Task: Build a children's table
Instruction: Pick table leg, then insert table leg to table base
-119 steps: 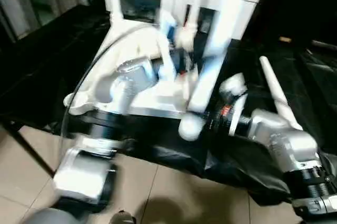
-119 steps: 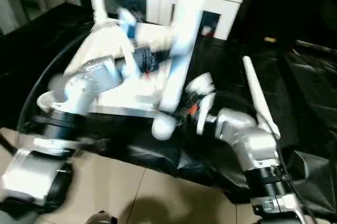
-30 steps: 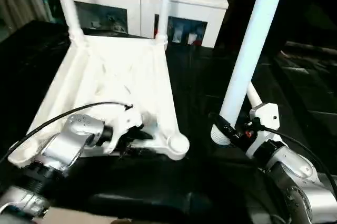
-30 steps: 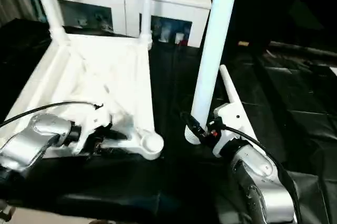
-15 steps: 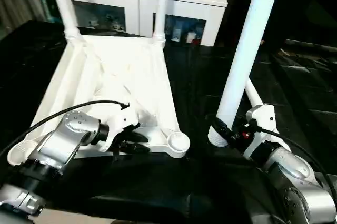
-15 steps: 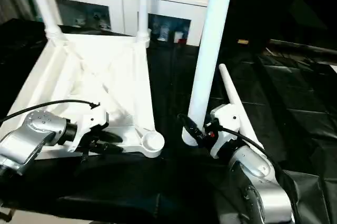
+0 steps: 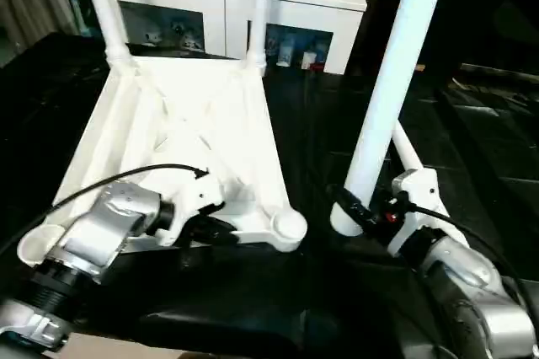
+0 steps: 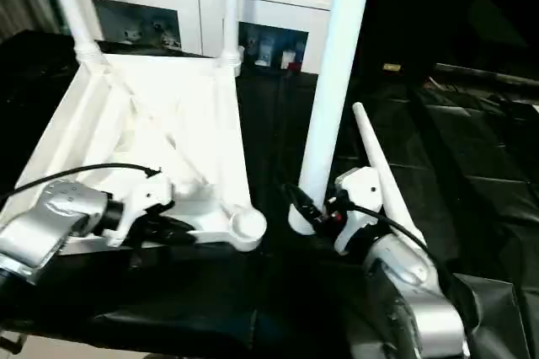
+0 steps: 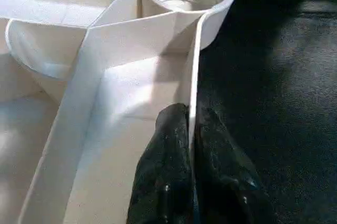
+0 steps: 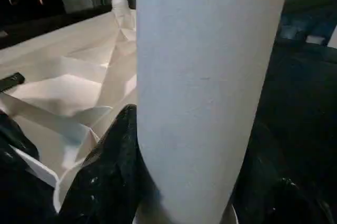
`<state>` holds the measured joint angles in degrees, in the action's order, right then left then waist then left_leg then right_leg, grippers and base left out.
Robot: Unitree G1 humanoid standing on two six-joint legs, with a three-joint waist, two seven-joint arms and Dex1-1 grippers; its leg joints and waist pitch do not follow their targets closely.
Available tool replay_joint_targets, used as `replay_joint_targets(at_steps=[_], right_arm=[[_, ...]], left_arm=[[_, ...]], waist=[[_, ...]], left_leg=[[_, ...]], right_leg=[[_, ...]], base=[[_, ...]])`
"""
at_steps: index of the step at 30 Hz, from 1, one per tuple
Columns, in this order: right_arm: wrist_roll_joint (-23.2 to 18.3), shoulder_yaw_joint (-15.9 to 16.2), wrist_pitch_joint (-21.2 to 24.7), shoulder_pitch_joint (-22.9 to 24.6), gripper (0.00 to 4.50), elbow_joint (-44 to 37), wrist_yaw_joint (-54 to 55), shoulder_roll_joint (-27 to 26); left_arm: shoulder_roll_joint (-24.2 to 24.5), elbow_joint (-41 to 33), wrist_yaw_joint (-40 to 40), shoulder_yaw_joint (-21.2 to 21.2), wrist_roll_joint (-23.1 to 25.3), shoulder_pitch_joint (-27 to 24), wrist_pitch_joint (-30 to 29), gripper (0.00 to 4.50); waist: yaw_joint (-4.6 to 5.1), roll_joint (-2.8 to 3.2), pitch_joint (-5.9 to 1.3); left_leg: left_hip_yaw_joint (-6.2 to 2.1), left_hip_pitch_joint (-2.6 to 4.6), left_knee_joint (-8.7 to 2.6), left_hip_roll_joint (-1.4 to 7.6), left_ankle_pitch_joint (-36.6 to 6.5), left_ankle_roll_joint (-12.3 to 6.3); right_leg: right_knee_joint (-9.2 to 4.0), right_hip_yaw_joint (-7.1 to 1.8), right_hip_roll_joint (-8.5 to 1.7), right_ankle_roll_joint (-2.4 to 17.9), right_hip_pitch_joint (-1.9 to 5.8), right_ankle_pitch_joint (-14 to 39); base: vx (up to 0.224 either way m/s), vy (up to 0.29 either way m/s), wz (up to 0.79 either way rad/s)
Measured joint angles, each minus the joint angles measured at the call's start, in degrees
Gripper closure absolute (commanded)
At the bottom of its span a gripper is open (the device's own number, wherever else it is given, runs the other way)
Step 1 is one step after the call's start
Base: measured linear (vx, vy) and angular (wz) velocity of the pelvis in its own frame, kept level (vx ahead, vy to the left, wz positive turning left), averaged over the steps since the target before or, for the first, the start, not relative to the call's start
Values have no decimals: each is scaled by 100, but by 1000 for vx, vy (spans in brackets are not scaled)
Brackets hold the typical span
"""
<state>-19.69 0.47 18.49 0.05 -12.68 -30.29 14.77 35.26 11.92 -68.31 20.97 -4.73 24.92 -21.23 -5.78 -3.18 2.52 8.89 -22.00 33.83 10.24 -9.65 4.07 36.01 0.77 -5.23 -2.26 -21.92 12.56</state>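
The white children's table top (image 7: 194,131) lies upside down on the black-covered work table, ribs facing up. Two legs (image 7: 99,5) (image 7: 259,13) stand in its far corner sockets. My left gripper (image 9: 190,129) is shut on the thin near rim, just short of the empty near right socket (image 7: 290,226). My right gripper (image 7: 358,207) is shut on a third leg (image 7: 387,89), held nearly upright. Its thick end hangs just right of that socket, a small gap apart. In the right wrist view the leg (image 10: 205,77) sits between my black fingers (image 10: 113,171).
A fourth leg (image 8: 379,165) lies loose on the black cover (image 7: 472,148) behind my right wrist. The near left socket (image 7: 34,245) is empty. A white cabinet with glass doors (image 7: 219,5) stands beyond the work table's far edge.
The head view has swung and steadied since four seconds ago. Over the last second the held leg's thick end has edged slightly towards the near right socket. The left gripper stays on the rim.
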Motion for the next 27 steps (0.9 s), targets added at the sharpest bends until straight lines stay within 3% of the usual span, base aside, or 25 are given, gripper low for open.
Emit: replay_joint_targets(at_steps=[5, 9, 10, 12, 27], right_arm=[[-428, -169, 267, -147, 263, 123, -21, -207], [-926, -261, 708, -593, 264, 379, -218, -275], [-955, -244, 765, -736, 264, 557, -363, -249], [-935, -232, 826, -1039, 264, 943, -518, -122], [-676, 26, 614, -2036, 264, 2656, -1052, -281]], left_arm=[[-152, -90, 231, 30, 106, -46, 23, 450], [-498, -35, 567, 7, 185, 20, -209, 450], [-564, -5, 577, 1, 171, 61, -295, 450], [-651, 74, 612, 15, 186, 202, -468, 450], [-938, 401, 603, 141, 297, 559, -545, 450]], waist=[[35, 11, -7], [47, 55, -29], [52, 30, -31], [44, 7, -25], [-84, -96, -14]], left_leg=[[6, 1, 0, -1, 0, 0], [10, 2, -1, -2, 0, 0], [16, 6, -4, -1, 0, -1], [18, -3, -4, 4, 1, -1], [110, -6, -3, 61, 5, -6]], right_leg=[[-2, -4, -2, 0, 0, 0], [-1, -3, -6, 1, 0, 0], [4, -5, -6, 0, 0, 0], [6, 0, -6, 1, -6, 0], [2, 7, -14, -2, -9, 1]], base=[[0, 0, 0], [0, 0, 0], [0, 0, 0], [0, 0, 0], [0, 0, 0]])
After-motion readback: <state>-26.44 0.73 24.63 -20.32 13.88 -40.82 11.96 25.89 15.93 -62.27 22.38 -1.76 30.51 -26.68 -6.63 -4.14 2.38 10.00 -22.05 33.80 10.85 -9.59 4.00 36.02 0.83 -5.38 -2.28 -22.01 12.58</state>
